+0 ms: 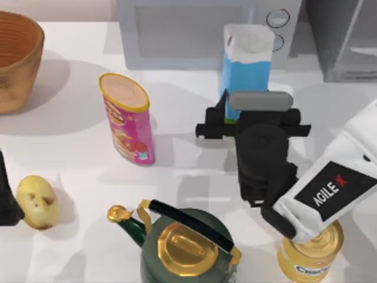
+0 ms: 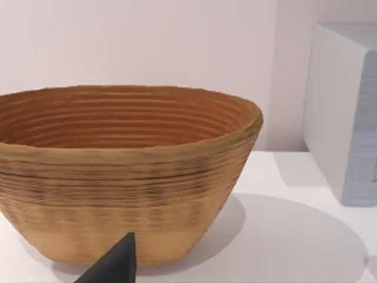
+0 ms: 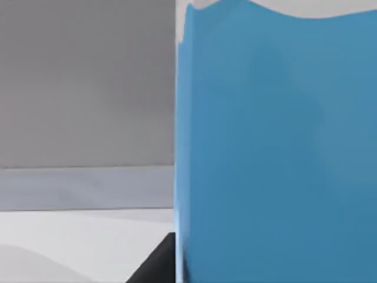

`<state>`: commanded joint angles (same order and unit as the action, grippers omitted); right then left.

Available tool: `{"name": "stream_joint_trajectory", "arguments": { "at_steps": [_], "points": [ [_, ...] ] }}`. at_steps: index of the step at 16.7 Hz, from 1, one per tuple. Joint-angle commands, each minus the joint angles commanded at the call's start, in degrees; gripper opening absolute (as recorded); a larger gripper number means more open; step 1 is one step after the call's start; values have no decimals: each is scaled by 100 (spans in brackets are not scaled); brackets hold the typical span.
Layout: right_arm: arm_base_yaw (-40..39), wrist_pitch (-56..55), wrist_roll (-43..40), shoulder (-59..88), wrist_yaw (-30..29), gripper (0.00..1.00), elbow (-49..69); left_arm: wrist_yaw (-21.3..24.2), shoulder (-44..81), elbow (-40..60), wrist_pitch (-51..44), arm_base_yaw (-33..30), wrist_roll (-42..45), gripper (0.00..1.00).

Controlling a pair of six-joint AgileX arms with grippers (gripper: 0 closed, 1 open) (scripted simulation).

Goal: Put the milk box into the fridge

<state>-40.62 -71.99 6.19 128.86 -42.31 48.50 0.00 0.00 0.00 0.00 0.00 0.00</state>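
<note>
Blue-bodied milk box (image 1: 246, 68) is standing upright near the table's (image 1: 70, 147) back edge, gable up; right gripper (image 1: 228, 115) is meeting its base, grip unclear.

The blue, white-topped milk box (image 1: 246, 65) stands upright left of the dark grey fridge (image 1: 347, 35).

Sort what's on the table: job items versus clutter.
Job: milk box, fridge, right gripper at the box.
Clutter: chips tube, basket, potato, kettle, can, microwave; left arm parked.
</note>
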Motion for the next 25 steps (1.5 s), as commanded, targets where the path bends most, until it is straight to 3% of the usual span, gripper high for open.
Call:
{"name": "stream_joint_trajectory", "arguments": {
  "at_steps": [7,18,25],
  "points": [
    [-42,211,33,-244,30,0,59,0,0,0,0,0,0,100],
    [-80,3260,23,-2592,93,0,779,0,0,0,0,0,0,100],
    [-27,3425,37,-2779,50,0,817,0,0,0,0,0,0,100]
  ]
}}
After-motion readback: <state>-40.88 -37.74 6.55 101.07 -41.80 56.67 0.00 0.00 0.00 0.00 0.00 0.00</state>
